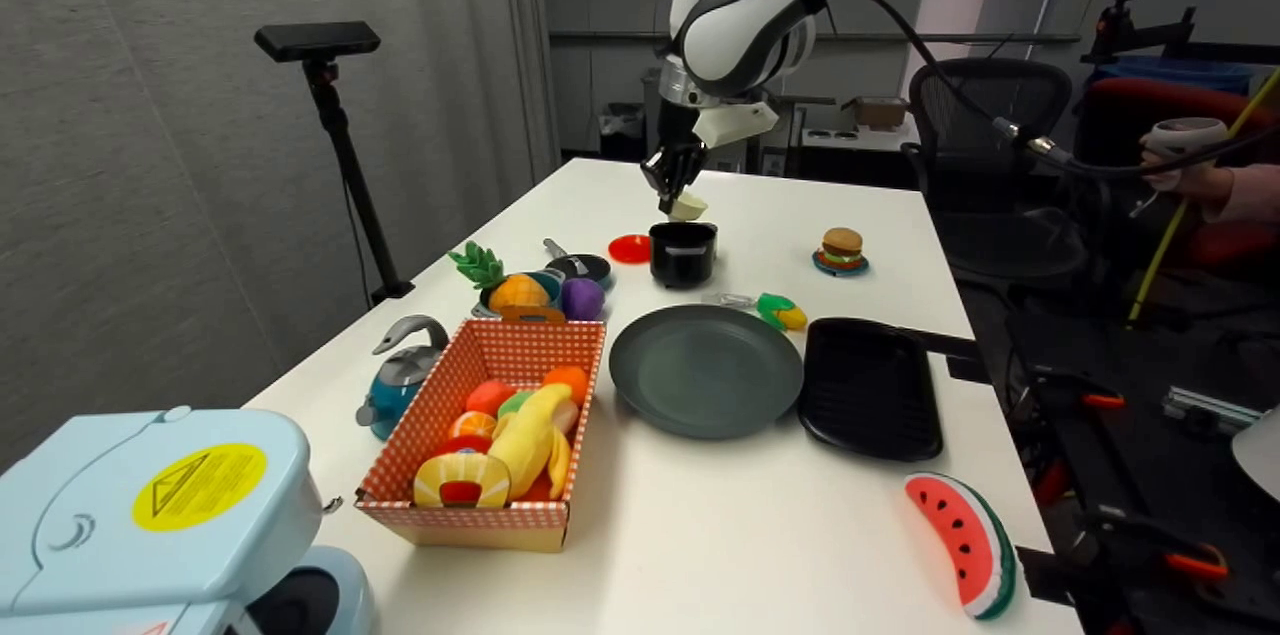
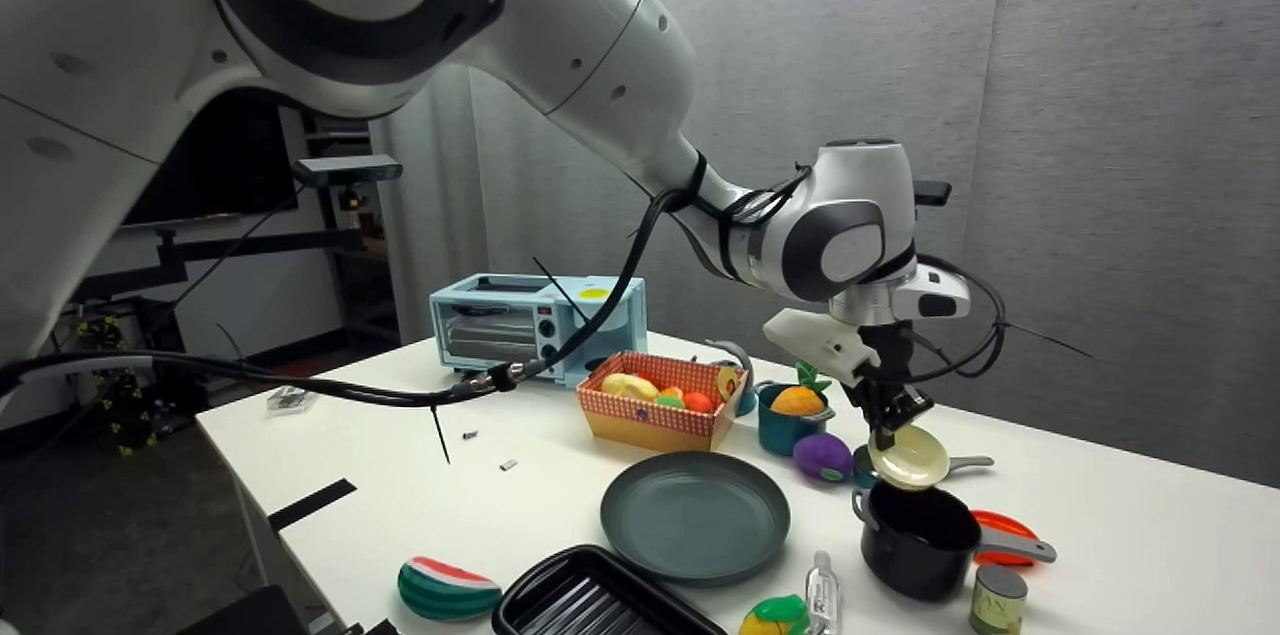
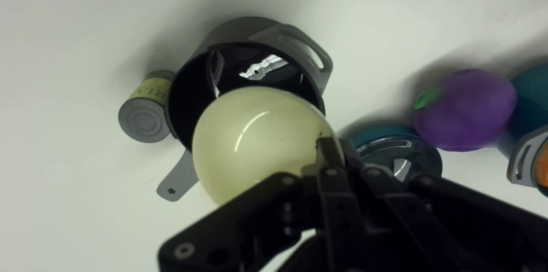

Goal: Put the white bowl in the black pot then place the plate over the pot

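Step one, I'd say: the claw [image 3: 339, 154] pinches the white bowl [image 3: 257, 143] by its rim, tilted just above the black pot [image 2: 912, 555]! Now it wants centring, lowering, release; the plate [image 2: 695, 515] sits apart.

Black pot [image 2: 915, 565]: the white bowl [image 3: 257, 135], tilted in the fingers [image 3: 329, 152], hangs over its mouth; in the wrist view the rest of the opening shows uncovered.
Pot's sides: a can [image 2: 998, 605] stands just beside it, the grey handle [image 2: 1020, 545] juts outward, and a teal pan [image 3: 383, 133] sits near.
Gap to the plate [image 1: 705, 370]: bare counter [image 3: 376, 45], flanked by a purple toy [image 2: 823, 457] and a clear bottle [image 2: 823, 595].
Plate's edge: a black tray [image 1: 870, 395] crowds one side; a fruit box [image 2: 645, 430] stands near another.
Open stretch: wide counter between fruit box and watermelon slice [image 1: 963, 550].
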Motion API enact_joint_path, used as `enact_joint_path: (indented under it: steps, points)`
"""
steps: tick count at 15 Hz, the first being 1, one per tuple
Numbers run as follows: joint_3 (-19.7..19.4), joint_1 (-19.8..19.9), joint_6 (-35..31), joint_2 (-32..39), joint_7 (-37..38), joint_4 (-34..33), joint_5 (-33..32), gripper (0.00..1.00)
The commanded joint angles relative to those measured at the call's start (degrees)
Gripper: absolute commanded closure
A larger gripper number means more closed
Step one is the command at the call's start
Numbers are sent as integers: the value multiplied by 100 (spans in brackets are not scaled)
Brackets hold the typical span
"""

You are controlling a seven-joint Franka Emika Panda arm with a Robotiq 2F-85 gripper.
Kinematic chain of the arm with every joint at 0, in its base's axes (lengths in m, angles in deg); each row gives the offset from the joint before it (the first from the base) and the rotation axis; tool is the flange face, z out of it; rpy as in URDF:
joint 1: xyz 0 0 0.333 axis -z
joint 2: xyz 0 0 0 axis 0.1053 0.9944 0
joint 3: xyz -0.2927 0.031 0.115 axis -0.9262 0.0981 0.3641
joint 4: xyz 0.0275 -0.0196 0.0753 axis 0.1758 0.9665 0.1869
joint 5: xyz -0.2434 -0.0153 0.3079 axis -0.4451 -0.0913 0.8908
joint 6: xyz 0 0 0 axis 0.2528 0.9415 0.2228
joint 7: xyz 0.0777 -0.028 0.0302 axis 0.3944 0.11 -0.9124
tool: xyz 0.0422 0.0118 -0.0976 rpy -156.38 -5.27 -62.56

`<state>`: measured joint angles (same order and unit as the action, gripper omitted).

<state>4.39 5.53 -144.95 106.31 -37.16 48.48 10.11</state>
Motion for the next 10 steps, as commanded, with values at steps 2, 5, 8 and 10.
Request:
enact_joint_path:
  steps: [2, 5, 8, 10]
  points:
    - [1, 90, 249, 324, 104, -513, 133, 99]
    - [-1, 104, 245, 412, 118, -596, 121, 99]
    - [-6, 88, 318, 458, 162, -640, 109, 77]
    - [-9, 91, 434, 494, 151, -700, 92, 62]
